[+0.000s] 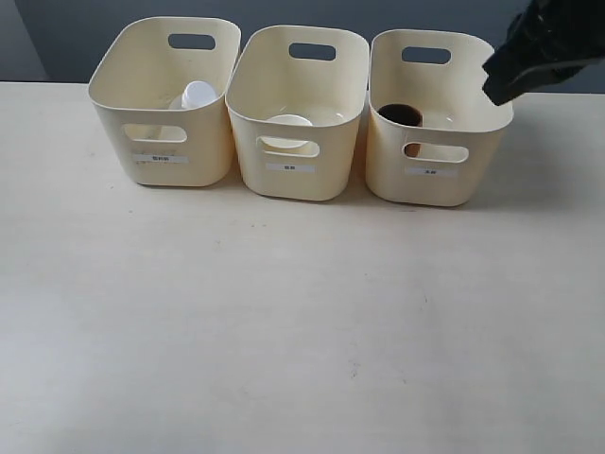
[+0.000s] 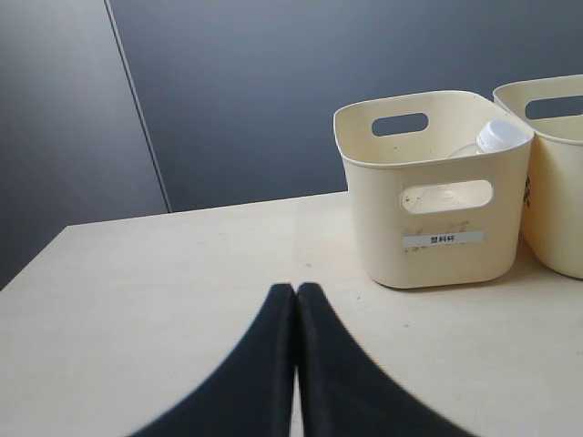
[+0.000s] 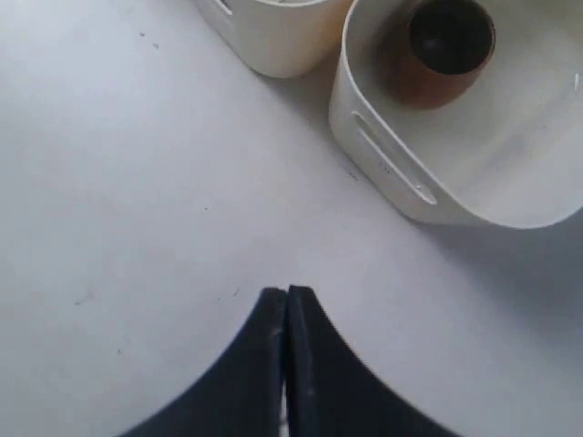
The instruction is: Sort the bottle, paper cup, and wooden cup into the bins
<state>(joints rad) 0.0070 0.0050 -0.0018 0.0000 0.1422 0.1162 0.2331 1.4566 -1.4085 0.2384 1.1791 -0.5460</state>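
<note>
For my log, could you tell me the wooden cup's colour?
Reddish-brown wooden cup, dark inside; right wrist view.

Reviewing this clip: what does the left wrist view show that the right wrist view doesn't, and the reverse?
Only the left wrist view shows the bottle leaning in the left bin, a dark wall behind, and the left gripper, fingers together. Only the right wrist view shows the wooden cup standing in the right bin, plus the right gripper, also closed and empty. Both show the pale table and part of the middle bin.
</note>
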